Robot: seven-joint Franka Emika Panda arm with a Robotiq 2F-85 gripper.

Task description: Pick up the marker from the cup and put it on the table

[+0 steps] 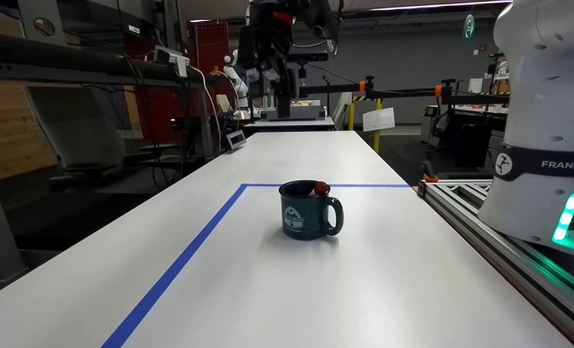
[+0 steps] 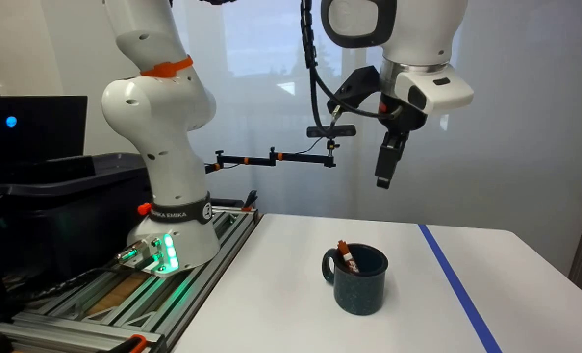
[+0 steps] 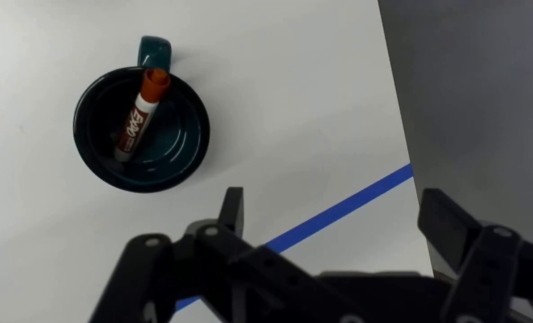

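The dark teal cup [image 1: 296, 229] stands upright on the white table [image 1: 248, 290]; it also shows in an exterior view [image 2: 360, 294] and the wrist view [image 3: 204, 130]. The marker [image 3: 139, 114], white with a reddish-orange cap, leans inside the cup, cap up against the rim on the handle side. Its cap sticks out above the rim in both exterior views [image 1: 321, 188] [image 2: 348, 257]. My gripper [image 3: 331, 193] is open and empty. In an exterior view the gripper [image 2: 383, 181] hangs well above the table, higher than the cup and apart from it.
Blue tape lines [image 1: 185, 256] [image 2: 460, 294] run along the table beyond the cup. The grey metal rail [image 1: 465, 232] and the arm's white base [image 2: 178, 250] stand along one side. The table's edge [image 3: 398, 103] shows at the right in the wrist view.
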